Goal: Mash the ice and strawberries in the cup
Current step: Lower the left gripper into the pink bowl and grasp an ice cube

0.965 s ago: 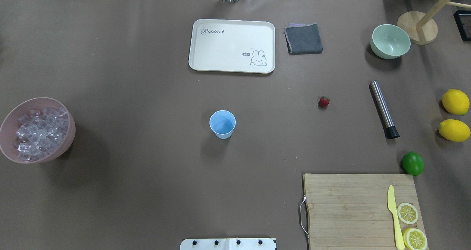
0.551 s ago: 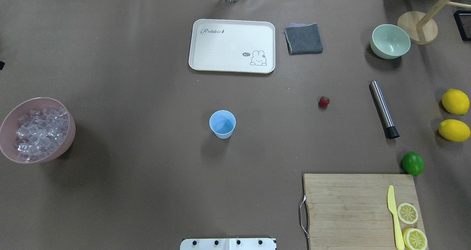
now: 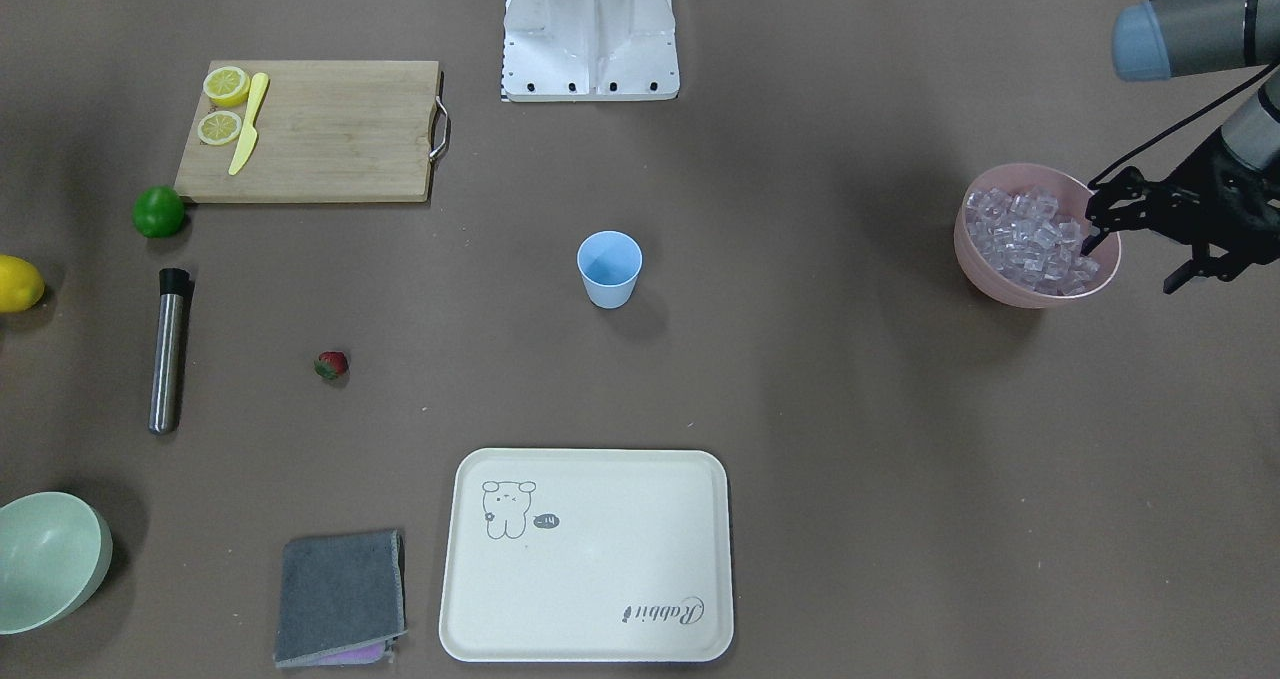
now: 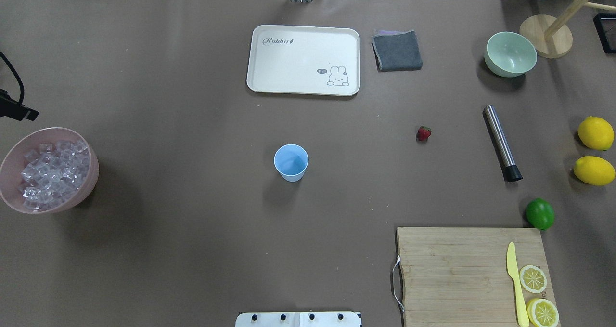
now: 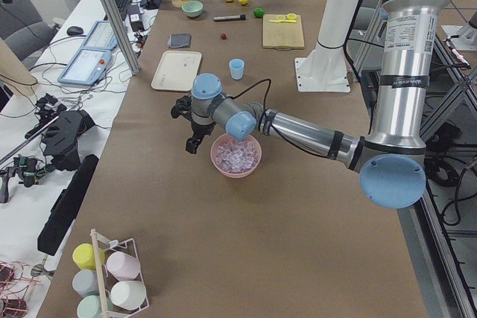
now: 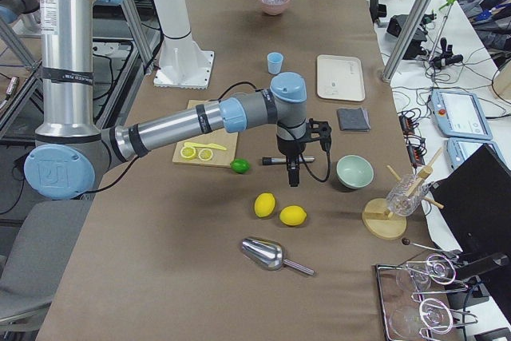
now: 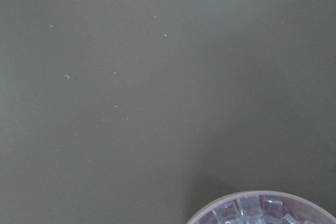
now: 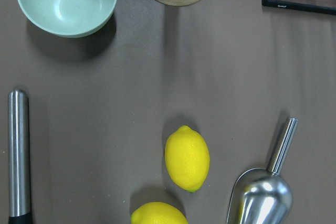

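The left arm reaches low over the table, with the left gripper just beside the pink bowl of ice, fingers spread wide. The right gripper points straight down, and its fingers are wide apart. The cup stands mid-table, with the strawberry well apart from it.

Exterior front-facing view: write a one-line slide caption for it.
Left claw open beside the pink bowl of ice; blue cup empty, strawberry lying apart.

Left arm, right arm are showing silver-grey tubes, light-blue joint caps; black cable is looping at each wrist; white base plate is showing dark screws
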